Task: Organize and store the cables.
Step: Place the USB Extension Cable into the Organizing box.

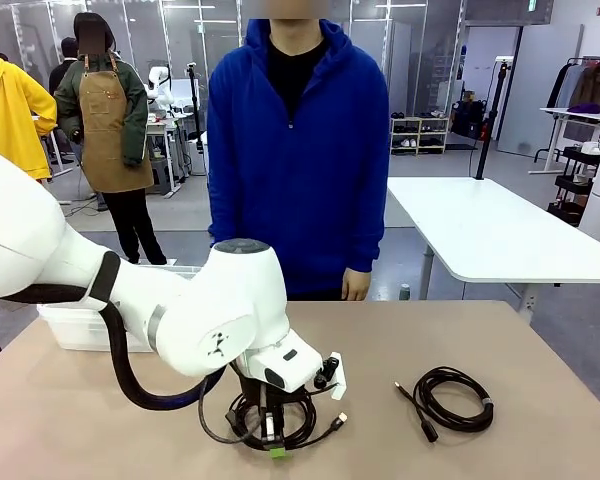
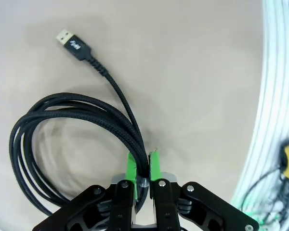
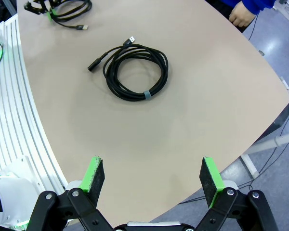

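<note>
Now, bin (image 1: 70, 330): a white bin is set on the desk (image 1: 430, 340), left of the braided coil (image 2: 62, 105) and farther back.
left gripper (image 2: 143, 163): pointed down, its green pads are pressed together on a bundle of strands of the braided coil, which is pinched at its near side.
braided coil: a black braided cable is wound in loose loops spread over the desk; one end with a USB plug (image 2: 73, 42) is stretched out of the loops.
person's hand (image 1: 356, 285): hung at the far desk edge, beyond the braided coil and slightly to its right.
second coil (image 3: 162, 65): a smooth black cable, bound by a grey band (image 3: 147, 95), is laid flat to the right of the braided coil, well apart from it.
right gripper (image 3: 153, 166): its fingers are spread wide above the right desk edge, with the second coil between it and the braided coil.
</note>
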